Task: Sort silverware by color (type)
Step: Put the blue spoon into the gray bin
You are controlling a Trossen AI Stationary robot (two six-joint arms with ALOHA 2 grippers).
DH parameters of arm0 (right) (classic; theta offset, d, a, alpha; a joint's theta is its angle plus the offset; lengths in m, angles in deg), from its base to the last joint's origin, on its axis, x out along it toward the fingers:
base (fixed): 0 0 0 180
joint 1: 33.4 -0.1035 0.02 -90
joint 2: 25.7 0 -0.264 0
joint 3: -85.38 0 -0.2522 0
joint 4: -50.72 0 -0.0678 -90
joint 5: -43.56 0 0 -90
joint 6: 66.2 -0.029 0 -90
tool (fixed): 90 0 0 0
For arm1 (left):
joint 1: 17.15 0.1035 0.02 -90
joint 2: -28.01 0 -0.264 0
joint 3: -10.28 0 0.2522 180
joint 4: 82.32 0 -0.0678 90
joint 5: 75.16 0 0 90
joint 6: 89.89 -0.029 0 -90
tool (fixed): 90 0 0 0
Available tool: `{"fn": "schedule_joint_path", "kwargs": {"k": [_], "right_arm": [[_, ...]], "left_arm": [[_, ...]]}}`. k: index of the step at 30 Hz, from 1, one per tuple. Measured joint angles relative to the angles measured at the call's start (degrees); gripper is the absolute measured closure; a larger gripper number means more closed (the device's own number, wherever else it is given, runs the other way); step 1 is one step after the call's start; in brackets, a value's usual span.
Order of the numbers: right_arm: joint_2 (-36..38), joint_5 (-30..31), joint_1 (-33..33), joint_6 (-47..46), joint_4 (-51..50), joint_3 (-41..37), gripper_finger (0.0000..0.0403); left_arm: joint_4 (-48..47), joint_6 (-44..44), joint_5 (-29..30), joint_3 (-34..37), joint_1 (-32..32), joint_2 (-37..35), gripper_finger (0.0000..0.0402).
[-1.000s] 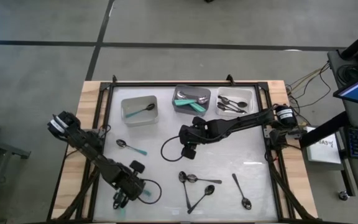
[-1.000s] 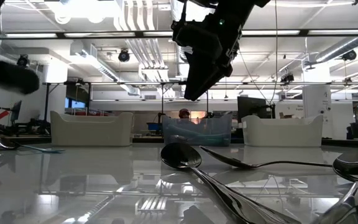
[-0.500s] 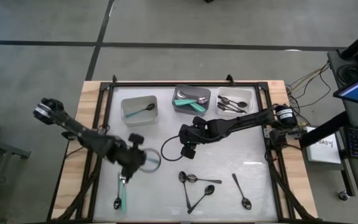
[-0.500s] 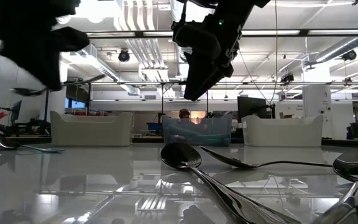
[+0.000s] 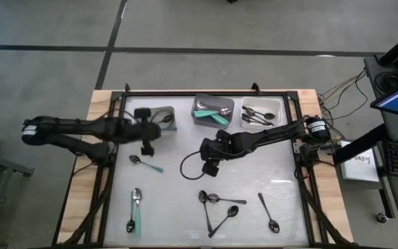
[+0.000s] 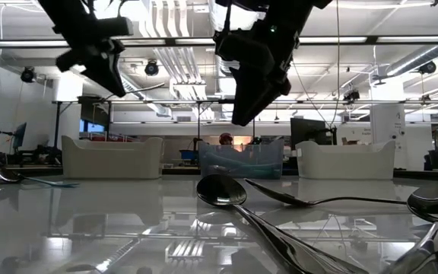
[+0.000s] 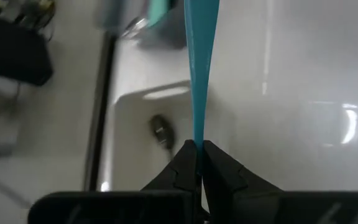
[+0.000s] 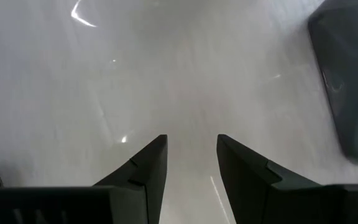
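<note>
My left gripper (image 5: pixel 156 128) is shut on a teal-handled spoon (image 7: pixel 199 74) above the left white bin (image 5: pixel 144 123), which holds one teal-handled spoon (image 7: pixel 161 129). In the low view this gripper (image 6: pixel 97 53) is high up at the left. My right gripper (image 5: pixel 208 166) hangs open and empty above the table's middle, and its fingertips (image 8: pixel 191 140) stand over bare table. The grey middle bin (image 5: pixel 213 111) holds teal-handled spoons. The right white bin (image 5: pixel 261 113) holds dark and silver spoons. My left gripper pinches the teal handle (image 7: pixel 197 134) near the bowl between its two fingertips. The fingers come slanting down from the table's left. The spoon sticks straight out past them, its handle's free end (image 7: pixel 138 25) farthest away. It is lifted clear above the left bin.
Two teal-handled spoons (image 5: pixel 146 163) (image 5: pixel 136 211) and a dark spoon (image 5: pixel 130 225) lie on the table's left half. Several dark spoons (image 5: pixel 216 207) (image 5: pixel 269 211) lie near the front edge. A black cable loop (image 5: pixel 188 166) hangs from the right arm.
My left gripper has risen from the near left corner of the table and swung toward the far edge, carrying the teal-handled spoon clear of the table to a place over the left bin. A teal-handled spoon and a dark spoon that the arm hid now show at the near left.
</note>
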Motion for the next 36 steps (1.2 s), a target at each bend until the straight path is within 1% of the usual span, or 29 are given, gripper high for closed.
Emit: {"fn": "schedule_joint_path", "kwargs": {"k": [3, 8, 12, 14, 17, 24, 27, 31, 36], "right_arm": [[0.0, 0.0, -0.4, -2.5, -1.6, 0.0, 0.0271], [0.0, 0.3, -1.7, -3.0, -2.4, -0.1, 0.0271], [0.0, 1.7, -2.5, -1.8, -2.4, -0.8, 0.0271], [0.0, 2.7, -2.5, -1.4, -2.5, -1.4, 0.0271], [0.0, 3.5, -2.5, -0.9, -2.9, -2.2, 0.0271], [0.0, 3.6, -2.3, 2.8, -3.3, -3.6, 0.0271], [0.0, 4.0, -1.9, 5.6, -3.1, -3.6, 0.0271], [0.0, 7.2, -0.9, 7.9, -3.2, -3.6, 0.0271], [0.0, 8.2, 0.9, 7.7, -3.2, -3.6, 0.0271]], "left_arm": [[0.2, -1.6, 0.0, 0.0, 5.2, 0.0, 0.0402], [1.7, -2.3, -1.3, 0.1, 12.9, 1.8, 0.0402], [2.8, -2.4, -4.3, 1.1, 17.7, 4.3, 0.0402], [3.7, -2.4, -4.5, 1.5, 19.2, 5.6, 0.0402], [5.2, -2.5, -4.6, 1.6, 20.0, 7.1, 0.0402], [5.7, -6.2, -9.6, 1.6, 20.3, 7.4, 0.0401], [5.8, -6.4, -9.7, 1.6, 20.4, 7.3, 0.0401], [5.8, -6.6, -9.7, 1.6, 20.5, 7.2, 0.0401], [5.8, -6.5, -9.7, 1.6, 20.9, 7.2, 0.0401]]}}
